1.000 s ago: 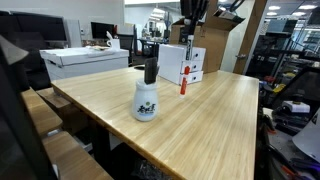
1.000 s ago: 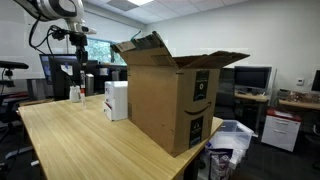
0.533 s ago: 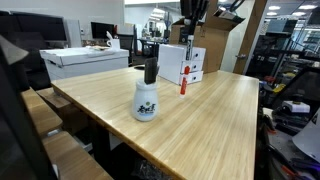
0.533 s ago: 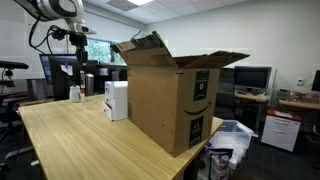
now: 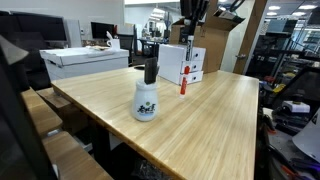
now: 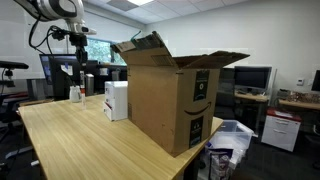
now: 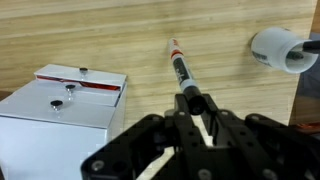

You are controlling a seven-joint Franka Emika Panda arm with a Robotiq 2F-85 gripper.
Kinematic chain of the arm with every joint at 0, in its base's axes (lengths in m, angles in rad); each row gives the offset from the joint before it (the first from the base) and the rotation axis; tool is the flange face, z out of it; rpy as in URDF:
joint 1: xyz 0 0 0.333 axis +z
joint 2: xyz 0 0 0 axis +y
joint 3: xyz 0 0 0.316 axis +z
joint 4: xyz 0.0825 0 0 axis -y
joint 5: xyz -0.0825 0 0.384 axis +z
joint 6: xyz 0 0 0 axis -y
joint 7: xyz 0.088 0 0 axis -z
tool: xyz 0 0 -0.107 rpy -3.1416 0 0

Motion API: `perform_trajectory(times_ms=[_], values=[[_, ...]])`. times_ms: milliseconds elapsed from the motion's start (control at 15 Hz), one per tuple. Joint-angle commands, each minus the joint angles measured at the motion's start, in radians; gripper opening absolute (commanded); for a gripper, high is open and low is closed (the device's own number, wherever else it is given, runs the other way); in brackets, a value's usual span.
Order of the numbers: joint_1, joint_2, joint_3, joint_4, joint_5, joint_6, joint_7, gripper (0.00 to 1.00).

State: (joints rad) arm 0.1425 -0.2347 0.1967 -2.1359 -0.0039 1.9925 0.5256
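Note:
My gripper (image 7: 193,105) is shut on the upper end of a red-and-black marker (image 7: 179,68), which points down at the wooden table (image 7: 120,30). In both exterior views the marker (image 5: 183,80) hangs upright from the gripper (image 5: 188,42), its lower end close to the tabletop; contact cannot be told. Just beside it stands a white box with a red stripe (image 7: 60,105) (image 5: 190,62). A white pot with a black object in it stands nearer the table's front edge. Seen from the far side, the gripper (image 6: 75,60) is small and distant.
A large open cardboard box (image 6: 170,100) stands on the table behind the white box (image 6: 117,98). A white lidded box stands beside the table. Office chairs, monitors and clutter surround the table (image 5: 200,125).

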Motion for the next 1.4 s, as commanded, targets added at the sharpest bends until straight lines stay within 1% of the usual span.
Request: perform_trajectory(times_ms=[0,1333], values=[[-0.008,-0.003,0.004,-0.009,0.027,-0.002,-0.007,0.07],[-0.009,-0.009,0.008,-0.011,0.019,-0.004,0.005,0.07]])
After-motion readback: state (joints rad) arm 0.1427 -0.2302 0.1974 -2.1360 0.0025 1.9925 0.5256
